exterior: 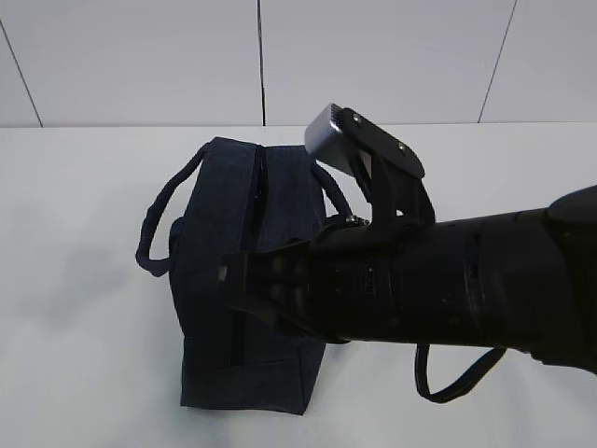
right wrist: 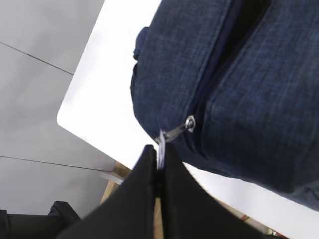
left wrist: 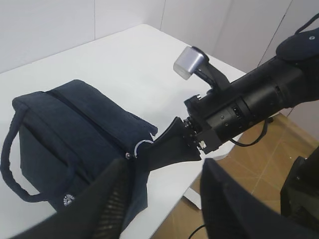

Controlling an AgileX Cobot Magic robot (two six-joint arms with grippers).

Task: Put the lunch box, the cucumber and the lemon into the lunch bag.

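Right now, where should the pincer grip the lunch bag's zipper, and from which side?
Grip the metal ring pull hanging at the bag's end, approaching end-on along the zipper line. It is thin and hangs free, so closed fingertips can pinch it, as the right pincer does now.

The right arm [exterior: 485, 280] stretches in from the right, nearly level, its wrist camera housing sticking up. The right gripper [right wrist: 159, 164] has its jaws pressed together on the ring pull [right wrist: 162, 142]. The left gripper [left wrist: 164, 199] hangs with jaws part open, gripping nothing.
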